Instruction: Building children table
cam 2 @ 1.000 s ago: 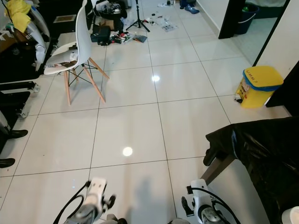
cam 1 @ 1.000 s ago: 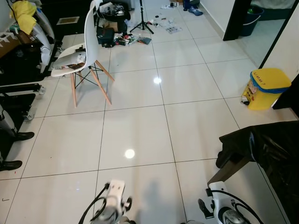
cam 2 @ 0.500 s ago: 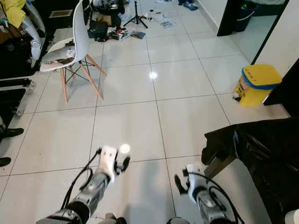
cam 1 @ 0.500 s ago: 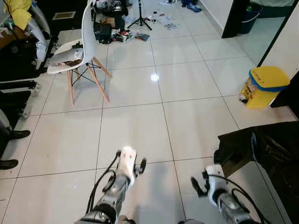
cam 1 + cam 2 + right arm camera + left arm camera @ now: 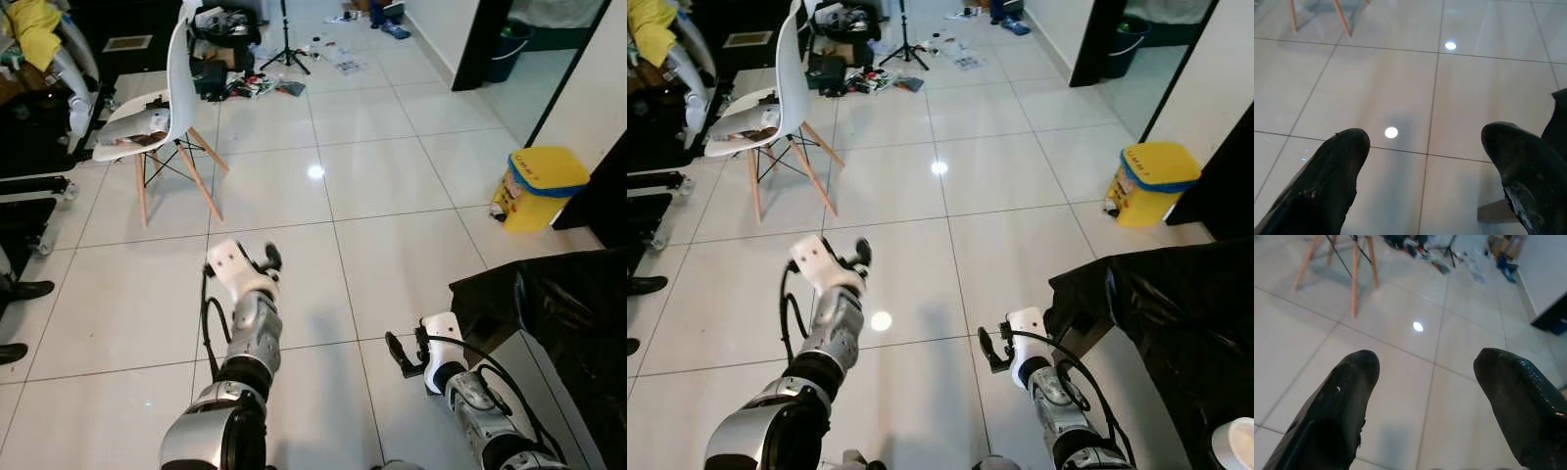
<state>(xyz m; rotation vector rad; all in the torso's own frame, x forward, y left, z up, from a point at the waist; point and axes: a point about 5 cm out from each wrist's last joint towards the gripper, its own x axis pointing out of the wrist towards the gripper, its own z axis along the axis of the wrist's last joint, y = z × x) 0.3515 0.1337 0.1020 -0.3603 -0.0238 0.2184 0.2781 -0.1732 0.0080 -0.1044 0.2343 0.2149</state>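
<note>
**Both claws empty over the tiles**

Your left gripper (image 5: 1422,396) is hovering over the floor (image 5: 392,176), fingers spread, holding nothing. Your right gripper (image 5: 1425,171) is gaping empty, just beside the black-covered table (image 5: 568,313). White chair (image 5: 162,108) is standing well apart.

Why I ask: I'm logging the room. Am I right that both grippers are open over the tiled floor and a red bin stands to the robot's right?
Not quite: the bin is yellow, as the left eye view shows. Left gripper and right gripper are open over the floor.
</note>
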